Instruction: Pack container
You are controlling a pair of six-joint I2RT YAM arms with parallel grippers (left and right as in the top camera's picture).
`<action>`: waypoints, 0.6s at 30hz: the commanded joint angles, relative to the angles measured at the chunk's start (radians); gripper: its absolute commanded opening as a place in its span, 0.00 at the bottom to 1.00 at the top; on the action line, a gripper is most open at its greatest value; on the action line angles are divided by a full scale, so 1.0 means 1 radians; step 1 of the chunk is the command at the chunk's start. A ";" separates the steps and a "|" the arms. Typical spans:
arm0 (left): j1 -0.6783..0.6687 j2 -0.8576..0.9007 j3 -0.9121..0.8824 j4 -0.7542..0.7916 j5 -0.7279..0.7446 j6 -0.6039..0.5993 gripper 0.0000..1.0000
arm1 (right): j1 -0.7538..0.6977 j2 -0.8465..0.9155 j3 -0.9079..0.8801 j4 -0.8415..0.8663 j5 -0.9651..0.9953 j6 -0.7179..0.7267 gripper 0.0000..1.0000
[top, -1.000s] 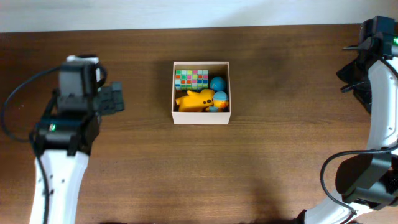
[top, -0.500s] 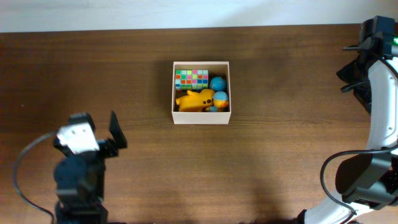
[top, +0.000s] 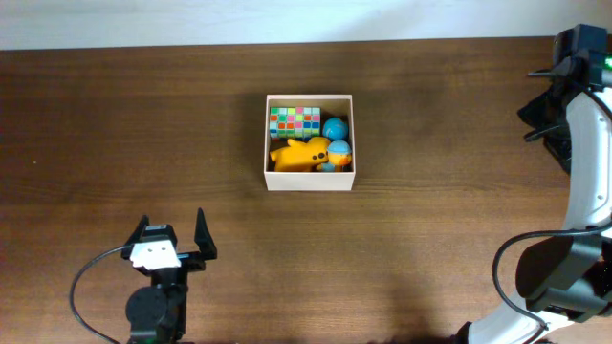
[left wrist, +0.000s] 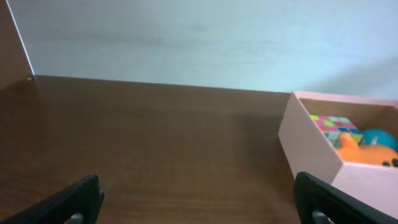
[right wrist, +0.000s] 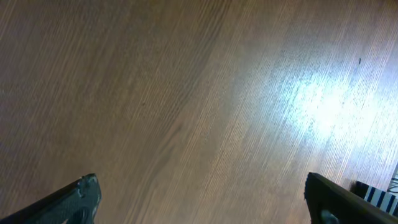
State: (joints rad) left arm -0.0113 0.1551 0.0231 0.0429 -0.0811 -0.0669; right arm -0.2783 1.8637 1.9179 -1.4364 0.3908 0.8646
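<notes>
Jaws wide apart on both arms, nothing btwn them. L gripper (top: pixel 172 234) is near-left over table (top: pixel 430 239), well apart from container (top: pixel 308 180), which stands mid-table, slightly far of centre. Inside: colour cube (top: pixel 295 119) far-left, blue ball (top: pixel 334 128) far-right, yellow duck (top: pixel 298 153) along near wall w/ blue-orange toy (top: pixel 338 150) just right of it. R gripper (right wrist: pixel 205 199) is over table at far-right edge.

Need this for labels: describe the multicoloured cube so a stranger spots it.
On the wooden table stands a cream-walled container; the cube lies in its far left corner. Unlike the yellow toy and blue ball beside it, it shows a many-coloured grid.
</notes>
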 commanded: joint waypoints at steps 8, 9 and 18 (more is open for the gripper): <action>-0.004 -0.084 -0.015 -0.117 -0.019 0.054 0.99 | -0.004 -0.010 0.000 0.000 0.005 0.008 0.99; -0.004 -0.086 -0.014 -0.116 -0.012 0.054 0.99 | -0.004 -0.010 0.000 0.000 0.005 0.008 0.99; -0.004 -0.084 -0.014 -0.117 -0.012 0.054 0.99 | -0.004 -0.010 0.000 0.000 0.005 0.008 0.99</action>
State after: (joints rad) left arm -0.0113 0.0803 0.0143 -0.0738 -0.0895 -0.0360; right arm -0.2783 1.8637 1.9179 -1.4361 0.3908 0.8642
